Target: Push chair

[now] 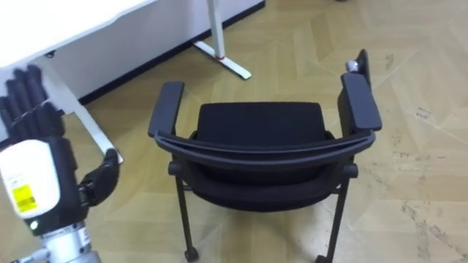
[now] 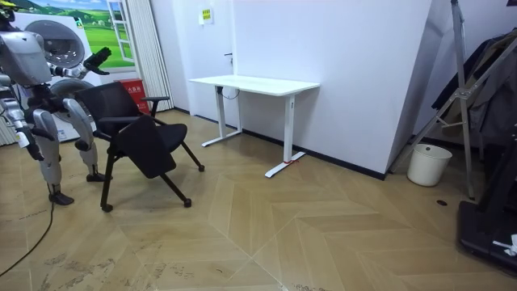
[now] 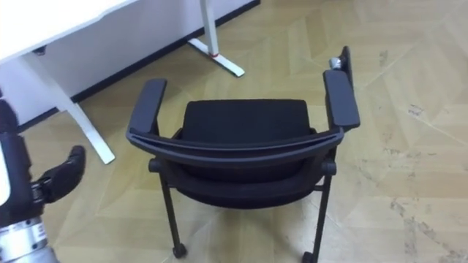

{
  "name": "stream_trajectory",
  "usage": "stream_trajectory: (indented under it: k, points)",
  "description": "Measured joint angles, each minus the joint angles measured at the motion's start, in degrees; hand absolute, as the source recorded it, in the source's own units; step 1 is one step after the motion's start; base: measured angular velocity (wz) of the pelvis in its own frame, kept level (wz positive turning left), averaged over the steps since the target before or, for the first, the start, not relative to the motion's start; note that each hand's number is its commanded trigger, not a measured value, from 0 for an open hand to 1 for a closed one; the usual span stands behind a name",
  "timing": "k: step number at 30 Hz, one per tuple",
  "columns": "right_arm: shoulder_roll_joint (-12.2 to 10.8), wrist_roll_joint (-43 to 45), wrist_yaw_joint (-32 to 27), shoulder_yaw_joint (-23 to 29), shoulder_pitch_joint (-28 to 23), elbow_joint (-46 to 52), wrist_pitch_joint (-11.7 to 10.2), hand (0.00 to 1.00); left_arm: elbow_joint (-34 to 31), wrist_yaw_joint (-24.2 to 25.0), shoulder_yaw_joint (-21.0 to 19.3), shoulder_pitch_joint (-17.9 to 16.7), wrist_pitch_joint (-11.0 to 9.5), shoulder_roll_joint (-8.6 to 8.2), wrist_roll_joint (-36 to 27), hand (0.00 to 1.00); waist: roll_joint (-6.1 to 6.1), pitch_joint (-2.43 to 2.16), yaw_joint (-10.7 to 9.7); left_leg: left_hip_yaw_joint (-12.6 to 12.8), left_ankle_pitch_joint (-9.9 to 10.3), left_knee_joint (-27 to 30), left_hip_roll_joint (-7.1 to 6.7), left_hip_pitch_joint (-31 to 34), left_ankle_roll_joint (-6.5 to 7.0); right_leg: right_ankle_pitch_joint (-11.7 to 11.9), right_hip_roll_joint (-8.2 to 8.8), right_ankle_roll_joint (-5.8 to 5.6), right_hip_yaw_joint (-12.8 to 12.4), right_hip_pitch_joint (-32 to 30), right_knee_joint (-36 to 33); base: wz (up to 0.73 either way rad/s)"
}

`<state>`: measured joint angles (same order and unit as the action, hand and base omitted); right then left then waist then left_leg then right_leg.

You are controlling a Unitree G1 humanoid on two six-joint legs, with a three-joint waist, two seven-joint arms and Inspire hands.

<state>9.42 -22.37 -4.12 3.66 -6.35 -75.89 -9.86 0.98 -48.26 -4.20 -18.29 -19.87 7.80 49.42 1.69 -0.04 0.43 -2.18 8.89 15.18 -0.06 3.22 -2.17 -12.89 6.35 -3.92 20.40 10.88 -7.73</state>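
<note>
Black chair (image 1: 259,142) directly ahead on wood floor (image 1: 424,73), back nearest, seat toward desk (image 1: 73,22); front legs hidden under seat. Left hand (image 1: 35,157) raised at lower left, apart from chair, fingers straight, holding nothing.

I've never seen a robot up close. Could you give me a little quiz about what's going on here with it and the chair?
1. True or false: the left hand is gripping the chair.
2. What stands beyond the chair? A) a white desk B) a sofa C) a fridge
3. Fill in: by the wall at the room view's right stands a white ___.
Key: 1 false, the hand is raised beside the chair, apart from it, fingers straight; 2 A; 3 bucket.
</note>
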Motion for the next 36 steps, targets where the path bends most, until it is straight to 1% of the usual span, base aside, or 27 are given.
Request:
stream_trajectory:
  k: [5,7,9,11,13,14,17,19,23,25,27,32,36]
  points:
    - [0.0,0.3,0.6,0.0,-0.1,0.1,0.0,0.00,0.0,0.2,0.6,-0.1,0.3,0.01,0.3,0.00,0.01,-0.01,-0.2,1.4,0.0,-0.4,0.45,-0.1,-0.01,0.1,-0.08,0.18,-1.9,-0.9,-0.1,-0.16]
    - [0.0,0.2,0.6,0.1,-0.1,0.1,0.5,0.00,0.0,0.3,1.1,-0.2,1.4,0.05,0.2,0.00,-0.12,0.01,-0.4,2.0,0.0,-0.9,0.45,-0.7,0.00,0.1,0.00,0.17,-2.7,-0.9,-0.1,-0.13]
    - [0.0,0.2,0.6,0.1,0.0,0.3,1.2,0.00,0.1,0.4,1.7,-0.3,2.0,0.14,0.2,0.00,-0.27,-0.08,-0.4,2.3,0.0,-1.4,0.45,-1.0,0.01,0.1,0.06,0.17,-3.0,-0.9,0.0,-0.10]
    - [0.0,0.2,0.5,0.1,0.1,0.3,1.2,0.00,0.1,0.5,2.8,-0.3,2.5,0.73,0.2,0.00,-0.33,-0.07,-0.7,2.4,0.0,-1.5,0.44,-1.0,0.01,0.1,0.10,0.17,-3.1,-0.9,0.0,-0.02]
    - [0.0,0.2,0.4,0.1,0.3,0.3,1.2,0.00,0.1,0.5,4.5,-0.3,3.0,1.94,0.3,0.00,-0.36,-0.07,-1.1,2.5,0.0,-1.6,0.44,-1.1,0.01,0.1,0.11,0.17,-3.1,-1.0,0.1,0.00]
    - [0.0,0.2,0.3,0.2,0.4,0.3,1.2,0.00,0.1,0.6,4.7,-0.3,3.2,2.21,0.4,0.00,-0.36,-0.07,-1.3,2.5,0.0,-1.6,0.43,-1.1,0.01,0.1,0.11,0.17,-3.1,-1.0,0.1,0.00]
    - [0.0,0.2,-0.2,0.6,0.8,0.4,1.2,0.00,0.2,1.5,5.1,-0.3,3.7,2.43,2.0,0.00,-0.32,-0.10,-1.9,2.5,0.0,-1.6,0.42,-1.2,0.01,0.1,0.12,0.16,-3.0,-0.9,0.1,0.00]
    - [0.0,0.2,-0.3,1.0,0.8,0.4,1.2,0.00,0.2,1.7,6.6,-0.3,4.5,2.61,2.6,0.00,-0.30,-0.11,-1.9,2.6,0.0,-1.8,0.42,-1.5,0.01,0.1,0.16,0.17,-3.1,-0.8,0.0,-0.02]
    - [0.0,0.4,-0.7,1.0,0.8,0.4,1.2,0.00,0.7,2.7,8.1,-0.3,4.6,2.82,3.8,0.00,-0.28,-0.12,-2.2,2.7,0.0,-1.8,0.44,-1.6,0.02,0.1,0.19,0.17,-3.2,-0.8,-0.1,0.00]
    - [0.0,0.4,-0.7,1.1,0.8,0.4,1.2,0.00,2.1,4.0,9.5,-0.3,5.0,3.91,4.8,0.00,-0.28,-0.12,-2.5,2.8,0.0,-1.7,0.46,-1.6,0.02,0.1,0.19,0.17,-3.2,-0.8,-0.1,0.00]
    - [0.0,0.4,-0.7,1.1,0.8,0.3,1.2,0.00,2.8,4.8,10.1,-0.3,5.2,4.66,5.8,0.00,-0.29,-0.11,-2.8,2.9,0.0,-1.7,0.48,-1.6,0.02,0.1,0.20,0.16,-3.3,-0.9,-0.2,0.00]
    - [0.0,0.3,-0.1,1.3,0.7,0.0,1.3,0.00,3.5,6.7,10.1,-0.3,5.7,4.84,8.0,0.00,-0.20,-0.10,-3.5,3.6,0.0,-1.8,0.67,-1.9,0.02,0.1,0.21,0.18,-4.0,-0.9,-0.2,-0.08]
    - [0.0,0.1,-0.1,2.2,0.7,-0.1,2.3,0.00,3.5,8.0,10.2,-0.3,5.8,4.84,9.4,0.00,-0.20,-0.10,-3.6,4.3,0.0,-2.3,0.81,-2.3,0.02,0.2,0.22,0.19,-4.7,-1.1,-0.2,-0.08]
